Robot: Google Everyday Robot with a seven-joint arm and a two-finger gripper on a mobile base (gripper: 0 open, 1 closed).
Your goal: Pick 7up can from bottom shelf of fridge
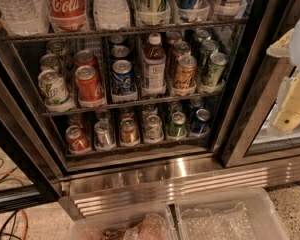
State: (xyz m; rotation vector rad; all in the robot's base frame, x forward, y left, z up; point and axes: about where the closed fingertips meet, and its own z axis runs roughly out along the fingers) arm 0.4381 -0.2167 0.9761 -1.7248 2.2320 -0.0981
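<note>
Inside the large glass-door fridge (pixel 200 181) with its black frame and ribbed steel base, the small pale whitish-silver 7up can (pixel 153 127) with faint green markings is standing at the front of the lowest dark wire bottom shelf (pixel 140 149). It is sitting in its lane between a brown-orange can (pixel 129 131) and a darker green can (pixel 177 124). The robot's cream-and-white gripper (pixel 293 101) is hanging at the right edge, outside the cabinet and well apart from the can; it is spread fully open.

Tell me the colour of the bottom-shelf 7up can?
7up can: pale silver-white, faint green; camera view. Hand at right edge.
</note>
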